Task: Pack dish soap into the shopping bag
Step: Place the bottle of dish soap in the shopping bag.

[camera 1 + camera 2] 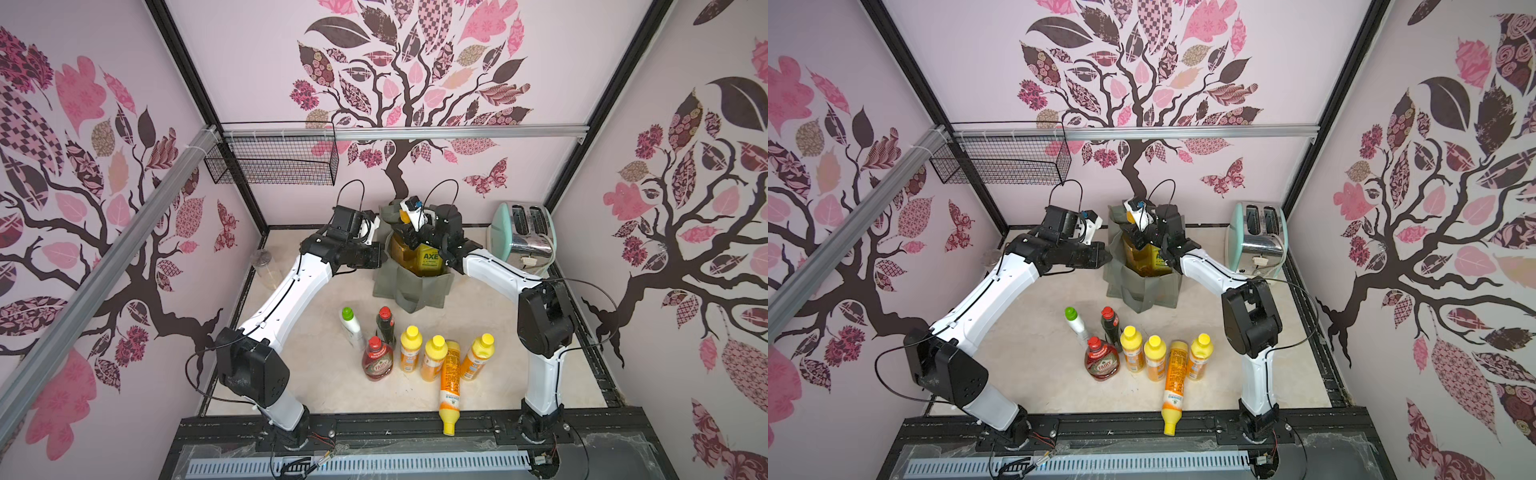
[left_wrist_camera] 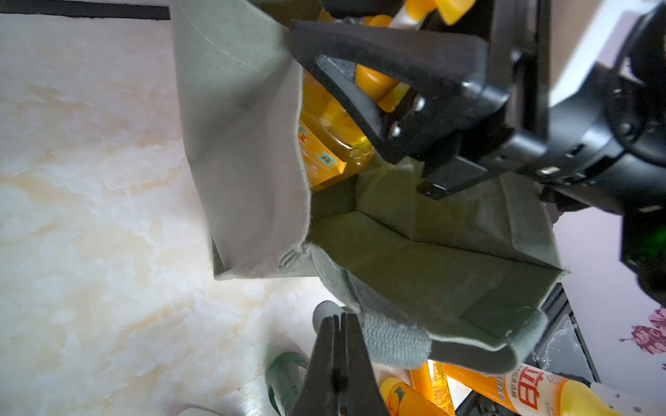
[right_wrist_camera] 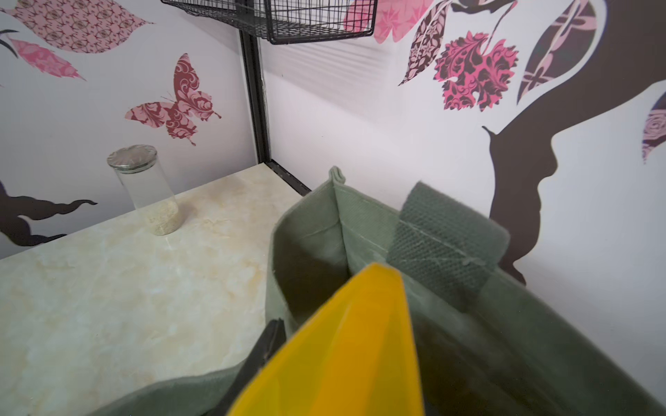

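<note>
Yellow plastic AXE pump bottle (image 1: 430, 259) stands upright under my clamping right gripper (image 1: 415, 239) inside the grey-green fabric tote (image 1: 415, 291), my closed left gripper (image 2: 338, 320) at its nine o'clock.

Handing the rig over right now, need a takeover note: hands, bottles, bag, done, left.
Left hand: shut, nothing visible between its fingers, beside a strap of the shopping bag.
Right hand: over the bag's mouth, shut on a yellow pump head.
Done: AXE bottle and orange pump bottle are in the bag.
Left: release; pack seven from the table: white green-capped bottle, dark red-capped bottle, Fairy bottle, three upright small orange bottles, one lying small orange bottle, cap over the front rail.
</note>
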